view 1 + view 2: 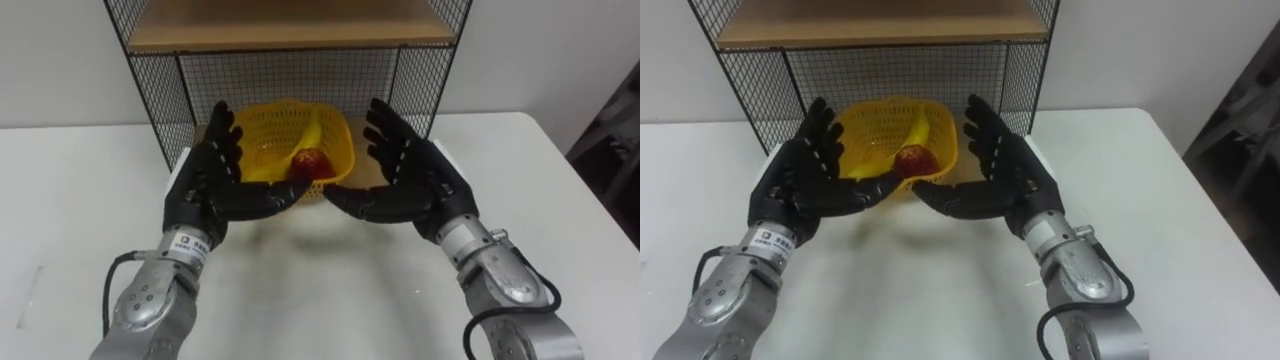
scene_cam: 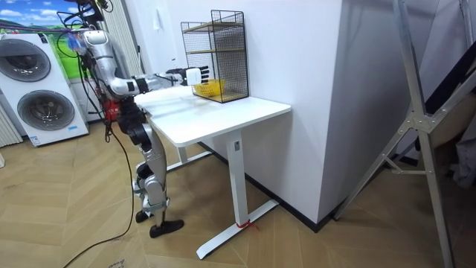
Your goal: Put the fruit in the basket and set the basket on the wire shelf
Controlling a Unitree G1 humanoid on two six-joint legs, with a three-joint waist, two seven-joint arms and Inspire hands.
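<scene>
We log the yellow basket (image 1: 262,135), carrying banana (image 1: 312,133) and red fruit (image 1: 311,163), seated in the wire shelf (image 1: 290,75) lower bay; left hand (image 1: 215,180) and right hand (image 1: 405,170) flank its front, fingers straight, spread, gripping nothing, presumably to guide it in squarely

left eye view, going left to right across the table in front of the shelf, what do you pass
left hand → yellow basket → right hand
</scene>
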